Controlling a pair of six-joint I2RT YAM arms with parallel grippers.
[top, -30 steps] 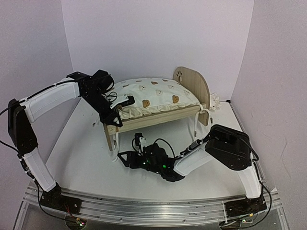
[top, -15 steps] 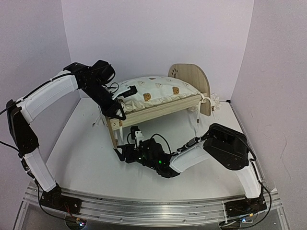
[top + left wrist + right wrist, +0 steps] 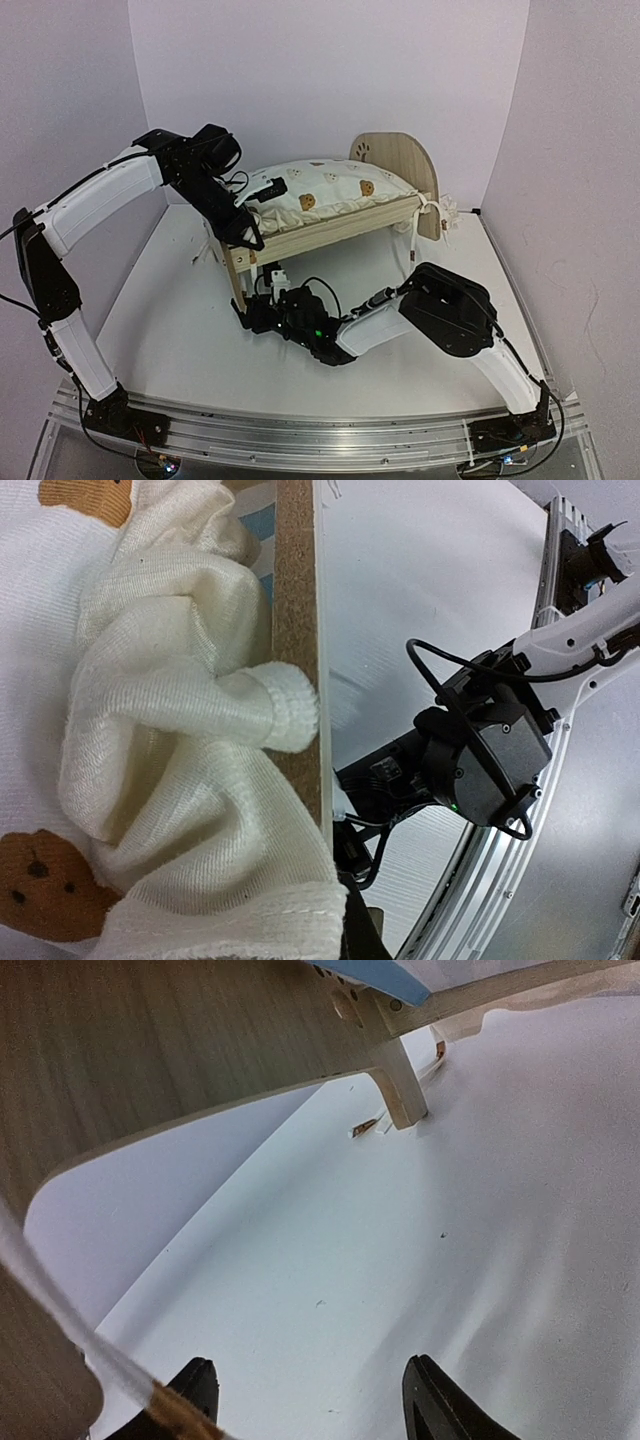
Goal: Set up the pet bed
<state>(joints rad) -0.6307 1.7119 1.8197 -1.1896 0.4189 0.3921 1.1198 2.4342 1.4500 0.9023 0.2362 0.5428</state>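
The pet bed (image 3: 335, 230), light wood with a rounded paw-print headboard (image 3: 402, 160), stands across the table's middle with the cream bear-print cushion (image 3: 325, 190) on it. My left gripper (image 3: 246, 236) is shut on the front side rail near the foot end, with the cushion's hem (image 3: 170, 730) caught under it; one dark finger (image 3: 362, 938) shows beside the board. My right gripper (image 3: 250, 312) lies low on the table by the bed's front foot leg (image 3: 238, 290). It is open (image 3: 315, 1400), with only bare table between its fingers, and the bed's wood (image 3: 150, 1050) looms above it.
A small cream bundle (image 3: 446, 212) lies behind the headboard at the right. White tie straps hang from the frame (image 3: 410, 262), and one crosses the right wrist view (image 3: 60, 1330). Walls close in the table at the back and both sides.
The left gripper has raised and shifted the bed's foot end, so the cushion now sits higher. The right gripper has slid left along the table toward the front foot leg.
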